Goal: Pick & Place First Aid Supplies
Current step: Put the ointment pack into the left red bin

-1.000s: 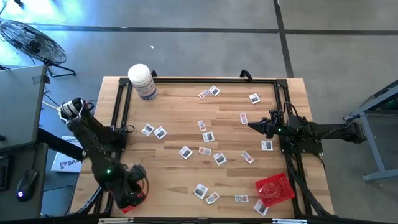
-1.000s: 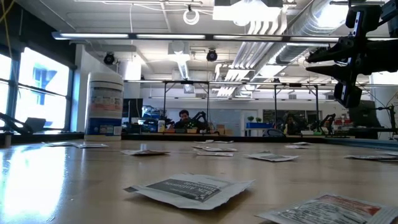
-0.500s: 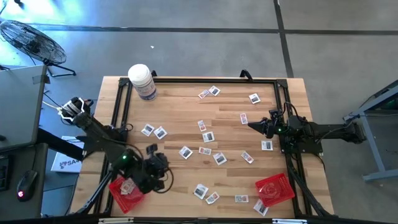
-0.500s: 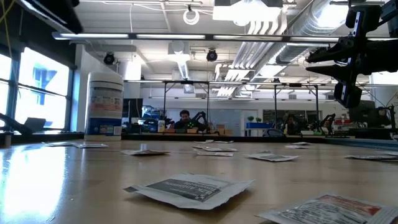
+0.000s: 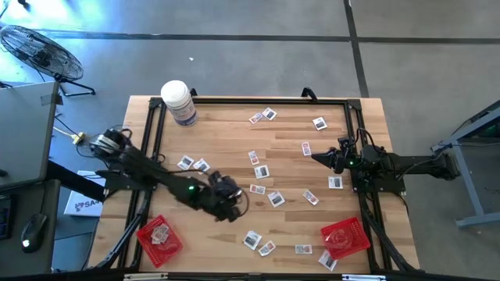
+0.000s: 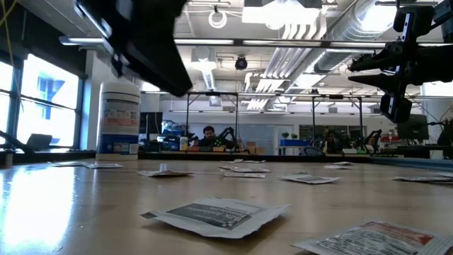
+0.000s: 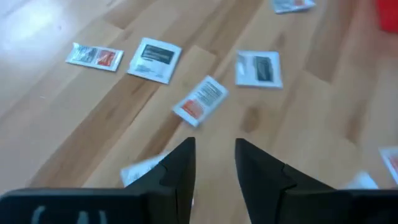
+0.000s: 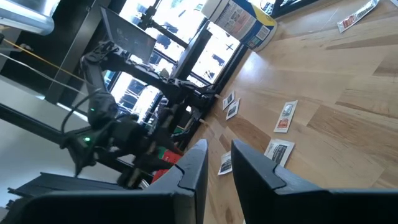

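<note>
Several small white packets with grey and red print lie flat and scattered on the wooden table. My left gripper hangs open over the table's middle, stretched out from the left; in its wrist view the left gripper has a narrow gap, with packets ahead and one packet partly under a finger. My right gripper waits above the right side, also open with a narrow gap in its own view. It holds nothing.
A red tray sits at the near left corner and another red tray at the near right, the left one with a packet inside. A large white bottle stands at the far left corner. A black frame borders the table.
My left arm has swung from above the near-left red tray toward the table's middle, moving right and away from the near edge and uncovering that tray. Its dark body has come into the low view's upper left. The right arm and the packets have stayed where they were.
</note>
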Available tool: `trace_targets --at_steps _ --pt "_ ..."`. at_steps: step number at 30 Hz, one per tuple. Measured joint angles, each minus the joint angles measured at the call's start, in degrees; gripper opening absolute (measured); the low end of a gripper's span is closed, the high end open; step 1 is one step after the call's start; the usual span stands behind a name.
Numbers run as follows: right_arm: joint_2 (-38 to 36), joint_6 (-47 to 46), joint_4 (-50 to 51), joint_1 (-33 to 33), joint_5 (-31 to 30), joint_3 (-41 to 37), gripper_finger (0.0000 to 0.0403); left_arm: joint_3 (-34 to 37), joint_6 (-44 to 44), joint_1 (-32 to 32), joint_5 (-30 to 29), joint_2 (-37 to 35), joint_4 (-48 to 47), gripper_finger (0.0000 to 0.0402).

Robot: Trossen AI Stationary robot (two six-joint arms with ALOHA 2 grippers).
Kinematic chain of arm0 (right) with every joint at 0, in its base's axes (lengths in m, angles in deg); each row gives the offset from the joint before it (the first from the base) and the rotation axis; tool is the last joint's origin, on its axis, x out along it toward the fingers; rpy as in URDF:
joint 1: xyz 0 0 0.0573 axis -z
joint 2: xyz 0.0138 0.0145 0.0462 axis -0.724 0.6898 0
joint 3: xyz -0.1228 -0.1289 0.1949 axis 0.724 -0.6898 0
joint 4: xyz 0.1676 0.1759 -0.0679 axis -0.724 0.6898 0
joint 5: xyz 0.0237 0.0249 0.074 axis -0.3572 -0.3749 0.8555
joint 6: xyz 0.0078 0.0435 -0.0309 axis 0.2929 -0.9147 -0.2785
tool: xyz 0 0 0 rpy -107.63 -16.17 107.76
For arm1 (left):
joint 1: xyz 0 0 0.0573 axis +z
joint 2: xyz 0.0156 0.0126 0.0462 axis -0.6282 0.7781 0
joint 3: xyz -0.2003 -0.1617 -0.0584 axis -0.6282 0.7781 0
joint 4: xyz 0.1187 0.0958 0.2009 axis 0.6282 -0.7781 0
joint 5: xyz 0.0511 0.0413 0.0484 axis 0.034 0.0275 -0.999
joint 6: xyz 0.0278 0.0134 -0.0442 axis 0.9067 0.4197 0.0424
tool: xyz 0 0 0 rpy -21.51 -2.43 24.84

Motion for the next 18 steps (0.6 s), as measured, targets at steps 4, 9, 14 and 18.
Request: trace_targets --at_steps 4,9,14,18 --pt "-0.02 0.0 0.07 0.02 0.02 0.0 0.0064 -0.01 -0.46 4.54 3.55 6.37 10.72 0.0134" --pt "0.16 0.0 0.04 0.02 0.0 0.0 0.0064 0.1 -7.35 8.87 3.38 12.42 15.25 0.0185" --pt "0.16 0.0 0.04 0.0 0.02 0.0 0.0064 -0.02 -7.81 10.48 4.38 14.96 17.76 0.0201" --pt "0.57 0.0 0.02 0.0 0.02 0.0 0.0064 0.03 -7.94 9.76 4.8 15.38 18.56 0.0202"
